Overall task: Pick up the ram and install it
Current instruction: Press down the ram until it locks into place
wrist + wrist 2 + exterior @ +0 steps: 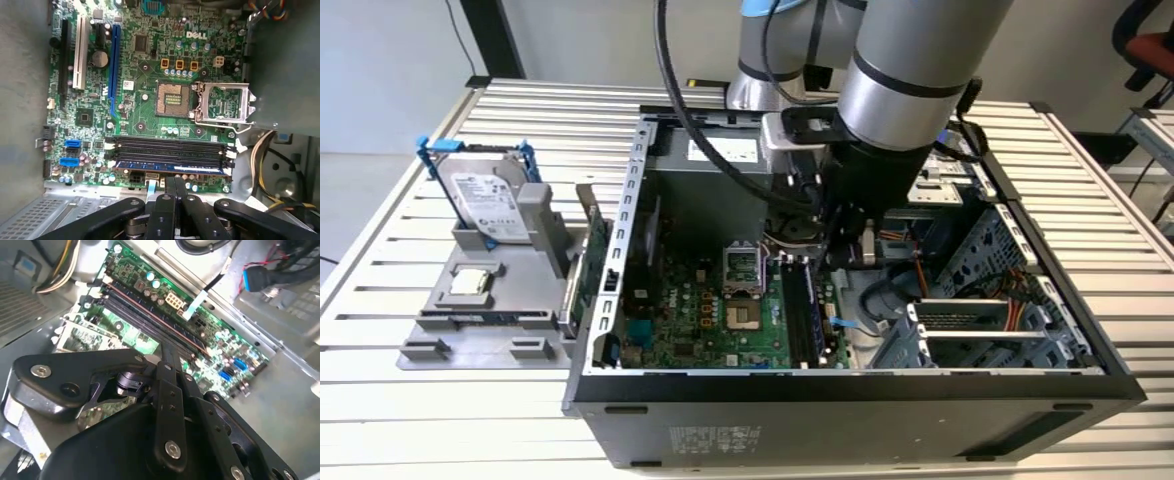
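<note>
Gripper: fingers pressed together, holding nothing | ram: seated in the memory slot nearest the board edge, long axis running 9-to-3 in the first wrist view | ram lies just at 12 o'clock of the fingertips, crosswise to them | motherboard inside open computer case.

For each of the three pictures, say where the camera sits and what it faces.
Exterior view: off the arm, above the open computer case; shows the arm's grey tube.
First wrist view: on the wrist, facing the green motherboard; closed gripper.
Second wrist view: on the wrist, oblique; gripper linkage.
Shared: the long dark blue-green ram in its slot.
</note>
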